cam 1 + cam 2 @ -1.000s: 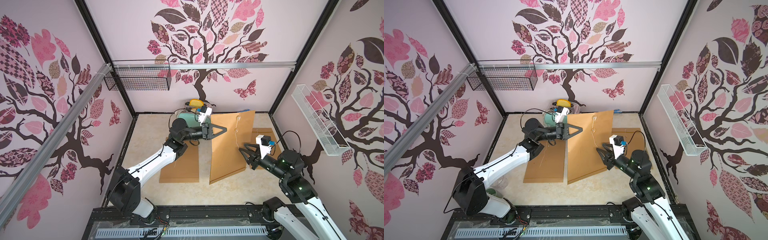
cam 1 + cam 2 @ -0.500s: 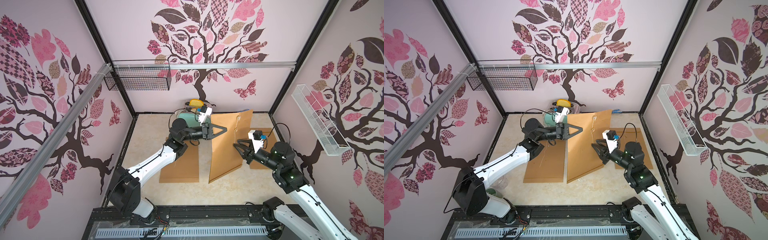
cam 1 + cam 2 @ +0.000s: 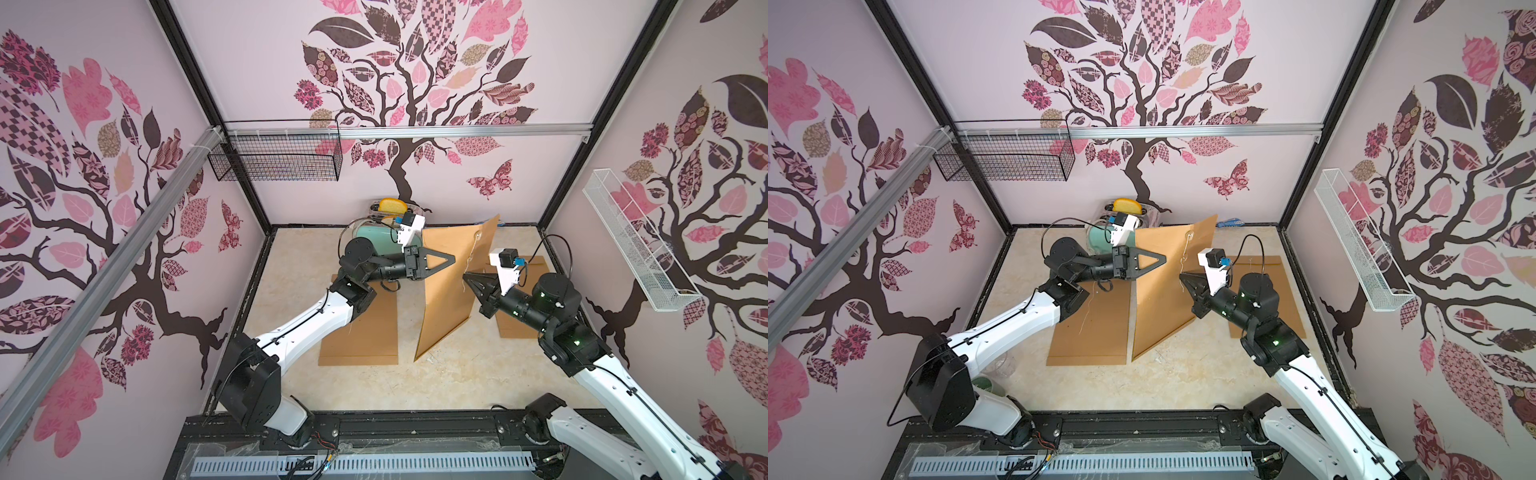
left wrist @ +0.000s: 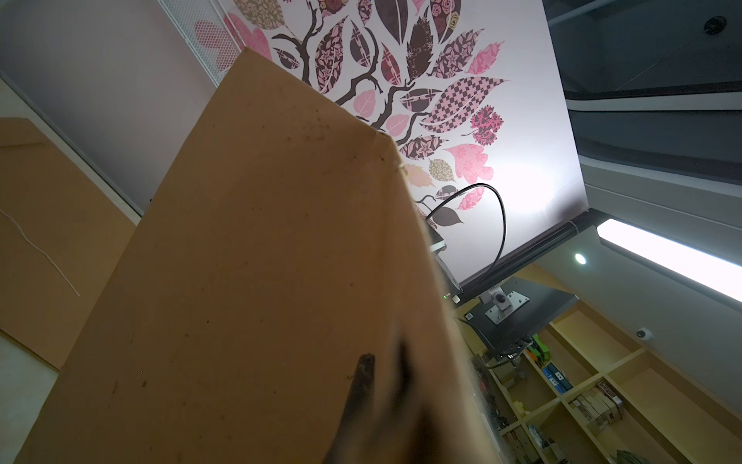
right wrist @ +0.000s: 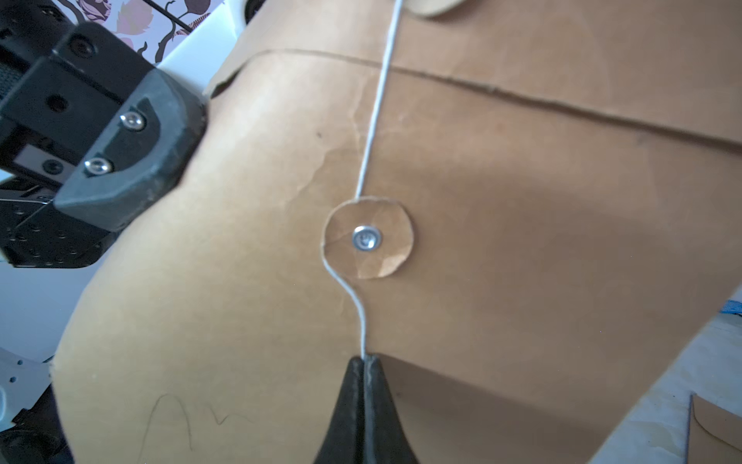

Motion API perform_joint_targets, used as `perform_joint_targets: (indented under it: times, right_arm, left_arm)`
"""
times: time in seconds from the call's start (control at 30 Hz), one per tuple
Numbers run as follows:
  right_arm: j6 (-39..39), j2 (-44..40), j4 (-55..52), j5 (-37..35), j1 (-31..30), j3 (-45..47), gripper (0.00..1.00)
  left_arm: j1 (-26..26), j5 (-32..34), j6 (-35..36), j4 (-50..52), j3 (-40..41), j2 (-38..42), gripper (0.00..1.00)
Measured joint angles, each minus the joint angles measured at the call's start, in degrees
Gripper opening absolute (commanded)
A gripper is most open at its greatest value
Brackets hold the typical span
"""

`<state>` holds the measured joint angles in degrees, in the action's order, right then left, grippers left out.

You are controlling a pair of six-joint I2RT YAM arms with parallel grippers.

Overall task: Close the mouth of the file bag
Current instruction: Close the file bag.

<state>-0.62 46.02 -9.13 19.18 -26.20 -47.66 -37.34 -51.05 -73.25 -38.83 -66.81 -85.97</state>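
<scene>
The file bag (image 3: 446, 303) (image 3: 1160, 303) is a brown paper envelope held up in the air above the middle of the table. My left gripper (image 3: 453, 259) (image 3: 1163, 259) is shut on its side edge near the top, and the bag's plain face (image 4: 261, 281) takes up the left and middle of the left wrist view. A white string (image 5: 373, 120) (image 3: 1185, 253) hangs from the flap and curls round a paper disc with a metal rivet (image 5: 367, 239). My right gripper (image 5: 364, 358) (image 3: 464, 276) is shut on the string just beyond that disc, its tips almost against the bag's face.
Another brown envelope (image 3: 361, 332) lies flat under the left arm and a third (image 3: 517, 324) lies under the right arm. A mint toaster with bread (image 3: 370, 232) stands at the back wall. A black wire basket (image 3: 274, 160) and a white rack (image 3: 636, 245) hang on the walls.
My right arm has moved in toward the bag's string side and its jaws have gone from open to shut on the string. The left arm has kept its grip and place.
</scene>
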Motion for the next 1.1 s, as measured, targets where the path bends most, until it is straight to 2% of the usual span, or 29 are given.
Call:
perform_joint_targets:
  times: [0.17, 0.33, 0.5, 0.67, 0.87, 0.9, 0.97, 1.1]
  right_arm:
    - [0.92, -2.67, -2.21, -2.84, 0.00, 0.63, 0.00]
    - [1.49, -6.64, -3.45, -1.09, 0.00, 3.19, 0.00]
    - [1.70, -4.83, -5.44, 0.90, 0.00, 2.84, 0.00]
    - [2.05, -2.40, -9.40, -0.90, 0.81, 1.40, 0.00]
    - [4.79, -6.51, -8.79, 0.50, 4.44, 3.39, 0.00]
    - [5.20, -7.80, -8.33, 0.94, 4.66, 4.24, 0.01]
    - [5.75, -9.77, -7.78, 1.95, 4.70, 5.73, 0.12]
    - [5.49, -12.31, -7.41, 4.04, 4.70, 7.87, 0.23]
  left_arm:
    - [-0.09, 0.00, 0.42, 0.48, 0.00, 0.00, 0.00]
    - [-0.20, 0.00, 1.05, 1.03, 0.00, 0.00, 0.00]
    - [-0.20, -0.04, -0.24, -0.63, 0.00, -0.11, 0.00]
    - [-0.22, -0.02, -0.68, -1.97, 0.00, -0.11, 0.00]
    - [-0.22, -0.02, -0.04, -1.31, 0.00, -0.11, 0.00]
    - [-0.22, -0.04, 0.02, -1.11, 0.00, -0.11, 0.00]
    - [-0.22, -0.07, 0.17, -0.81, 0.00, -0.11, 0.00]
    - [-0.22, -0.20, 0.26, -0.39, 0.00, -0.11, 0.00]
